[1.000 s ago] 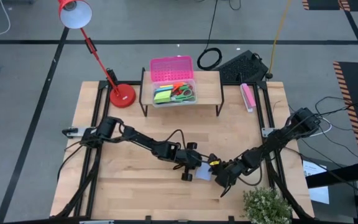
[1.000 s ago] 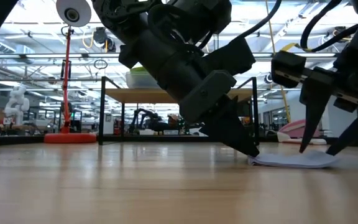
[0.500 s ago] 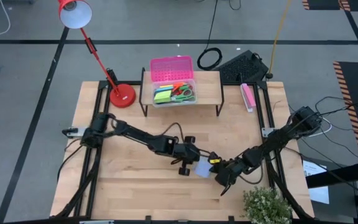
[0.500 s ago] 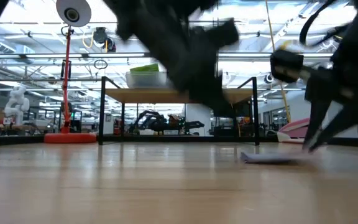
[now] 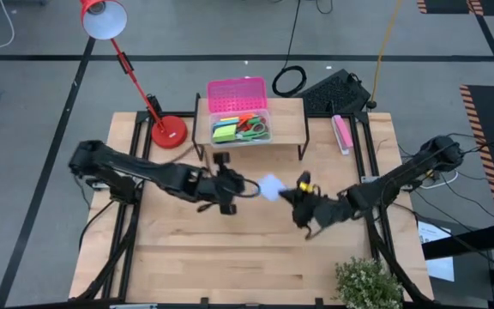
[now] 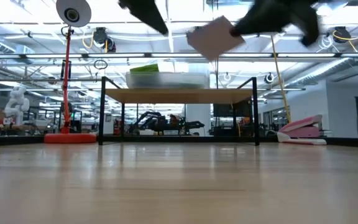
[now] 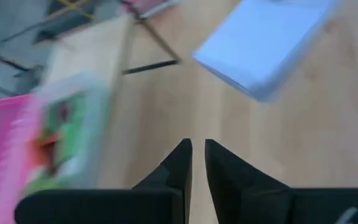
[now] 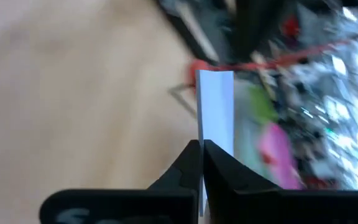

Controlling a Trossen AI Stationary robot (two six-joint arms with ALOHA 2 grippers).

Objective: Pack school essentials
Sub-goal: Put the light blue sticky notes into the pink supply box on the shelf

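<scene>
Overhead and table-level cameras share the clear box on its shelf.

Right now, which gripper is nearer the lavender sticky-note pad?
Right. The right gripper is shut on the lavender sticky-note pad, lifted above the table; the left gripper sits just beside it, not touching.

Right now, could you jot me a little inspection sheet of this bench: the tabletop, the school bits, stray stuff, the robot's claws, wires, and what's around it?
Surface: wooden table, bare in the near half.
Job's things: lavender sticky-note pad held in the air; green pad and scissors lie in the clear box on the small shelf.
Clutter: red desk lamp, pink oblong object, potted plant.
Grippers: right gripper pinches the pad's edge; left gripper is beside it, fingers almost together, holding nothing.
Cables: black coil behind the table; cables on the floor at the right.
Surroundings: grey floor with tape lines; lab room beyond.
</scene>
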